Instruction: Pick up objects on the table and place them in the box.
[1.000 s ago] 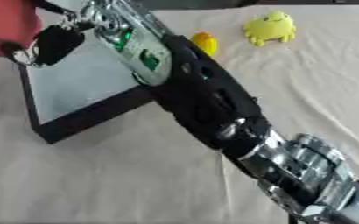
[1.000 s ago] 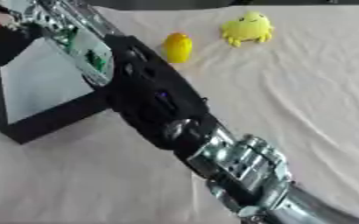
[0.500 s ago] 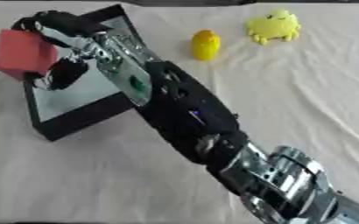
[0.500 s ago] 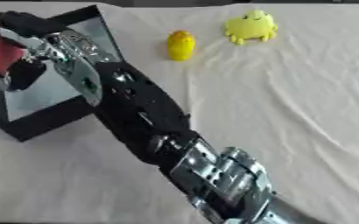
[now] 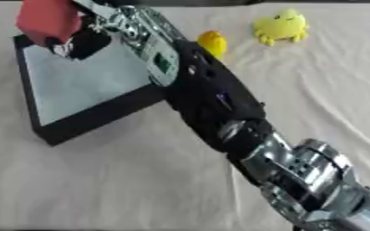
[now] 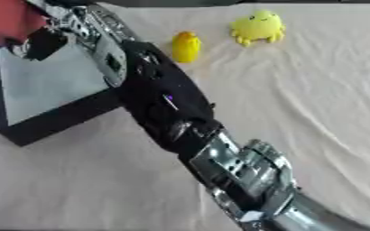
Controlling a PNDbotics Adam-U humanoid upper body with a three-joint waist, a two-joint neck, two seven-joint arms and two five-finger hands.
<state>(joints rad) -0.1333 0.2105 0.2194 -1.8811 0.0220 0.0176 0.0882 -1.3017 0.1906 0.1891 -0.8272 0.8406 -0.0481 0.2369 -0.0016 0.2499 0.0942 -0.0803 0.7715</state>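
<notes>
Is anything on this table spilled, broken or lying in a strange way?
Nothing stands out. The right hand holds a red block above the black box; a yellow duck and yellow toy sit on the cloth.

The bench (image 5: 101,189) was covered with a pale cloth, matt and creased into soft wrinkles toward the right. The box (image 5: 77,128) had dark, matt walls and a smooth, light grey floor with a faint sheen. The red block (image 5: 48,20) looked matt and even-surfaced, possibly soft, though its material could not be told. The yellow toy (image 5: 279,26) looked soft, like plush, and the small yellow figure (image 5: 213,42) appeared smooth, like plastic or rubber, with a slight gloss. The right robot hand (image 5: 81,40) and its forearm showed black matt casing, a pale smooth plastic panel, and bright, polished silver metal at the joints lower down the arm.
</notes>
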